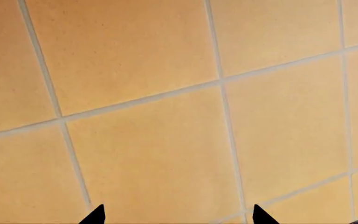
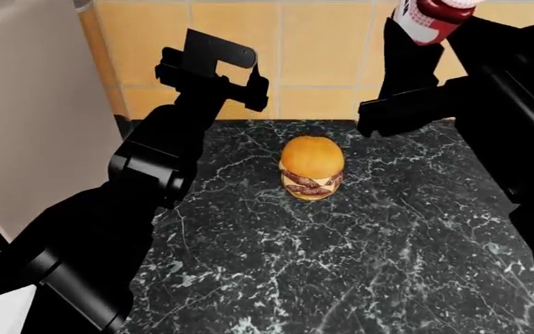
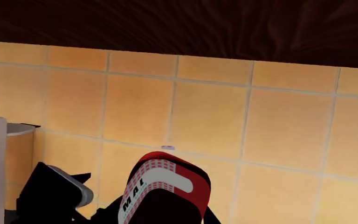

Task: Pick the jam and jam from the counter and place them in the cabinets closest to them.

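One jam jar [image 2: 431,15], dark red with a white label, is held high at the head view's upper right, with my right gripper [image 2: 421,38] shut on it. In the right wrist view the jam [image 3: 166,186] fills the space at my right gripper [image 3: 166,220], tilted toward the tiled wall. Above it runs the dark wood cabinet [image 3: 179,23]. No other jam shows. My left gripper [image 2: 219,64] is raised before the wall at the back left of the black marble counter [image 2: 360,264]. In its wrist view the left gripper [image 1: 177,217] is open with only tiles between its fingertips [image 1: 97,215].
A burger [image 2: 311,167] sits mid-counter toward the back. A tall pale panel [image 2: 26,118] stands along the counter's left side. An orange tiled wall [image 2: 322,49] closes the back. My left arm [image 3: 48,196] shows in the right wrist view.
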Controlling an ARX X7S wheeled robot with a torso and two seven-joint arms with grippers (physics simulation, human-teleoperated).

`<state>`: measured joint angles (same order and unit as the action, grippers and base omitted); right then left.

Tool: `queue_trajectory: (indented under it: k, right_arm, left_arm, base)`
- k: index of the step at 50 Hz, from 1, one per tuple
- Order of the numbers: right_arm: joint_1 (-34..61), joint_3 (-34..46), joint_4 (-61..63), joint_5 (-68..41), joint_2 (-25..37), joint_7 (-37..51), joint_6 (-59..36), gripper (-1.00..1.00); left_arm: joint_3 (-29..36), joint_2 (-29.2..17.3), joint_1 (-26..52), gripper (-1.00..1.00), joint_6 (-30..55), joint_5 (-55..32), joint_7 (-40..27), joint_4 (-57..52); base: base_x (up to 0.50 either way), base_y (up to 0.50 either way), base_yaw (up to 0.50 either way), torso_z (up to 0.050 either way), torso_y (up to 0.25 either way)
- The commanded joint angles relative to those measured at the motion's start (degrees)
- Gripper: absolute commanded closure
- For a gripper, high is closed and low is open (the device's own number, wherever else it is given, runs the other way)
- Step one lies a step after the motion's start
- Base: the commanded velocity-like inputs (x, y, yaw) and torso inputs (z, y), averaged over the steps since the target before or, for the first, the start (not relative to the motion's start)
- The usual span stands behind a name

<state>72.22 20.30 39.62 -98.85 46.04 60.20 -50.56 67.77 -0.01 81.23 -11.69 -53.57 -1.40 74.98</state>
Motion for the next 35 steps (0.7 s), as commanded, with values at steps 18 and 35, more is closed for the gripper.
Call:
queue_trajectory:
  k: [18,35]
  right_arm:
    - [11.11,-4.56,15.86,-14.36,6.28,26.46,7.73,1.00]
    - [49.16,26.75,16.39,-19.65,11.74,29.68,23.02,1.00]
  left_arm:
    - [-2.39,0.00,-0.09,-1.00,1.05,1.27,0.19,0.01]
    - [-3.81,0.00,-0.10,-1.00,1.71,2.30,-0.65,0.01]
  base:
    - [0.00,0.00,0.00,0.001,0.001]
    - [0.00,0.00,0.00,0.000,0.000]
